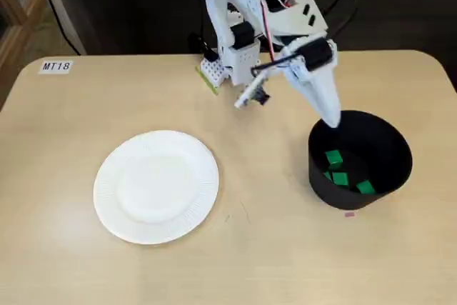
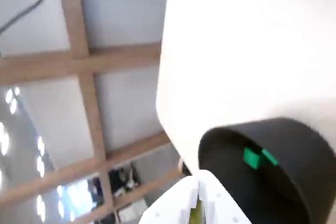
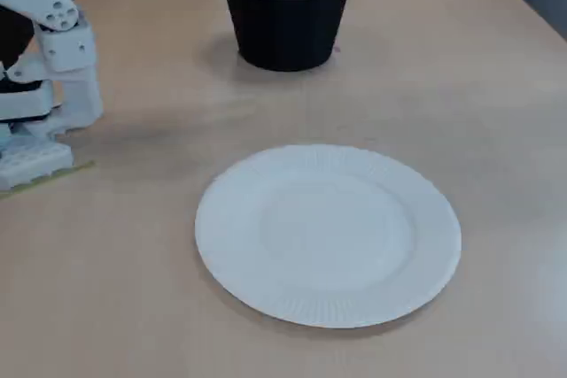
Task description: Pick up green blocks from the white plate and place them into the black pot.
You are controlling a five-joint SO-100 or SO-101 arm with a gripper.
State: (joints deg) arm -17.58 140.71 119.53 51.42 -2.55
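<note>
1. A fixed view, from above.
   - The claw points down, its tip at the upper-left rim of the black pot.
   - The two fingers show as one tapered white point, pressed together with nothing between them.
   - Four green blocks lie on the pot floor, just below the claw tip and to its right in the picture. They are apart from the claw.
   - The white plate lies flat on the table, well apart from the claw, to its lower left.
   - A small pink scrap lies on the table beside the pot's near wall.
   - A label reading "MT18" sits far left of the claw.

2. Wrist view.
   - The claw enters from the bottom edge. Its white fingers meet at the tip, with only a thin slit between them further back.
   - The black pot lies just right of the tip, mouth open to the camera.
   - Two green blocks show inside it, touching or nearly so.

3. A fixed view, from the side.
   - The claw is outside the picture. Only the lower arm shows at the left edge.
   - The black pot stands upright at the far side of the table. Its contents are hidden by the wall.
   - The white plate lies nearer the camera.
</note>
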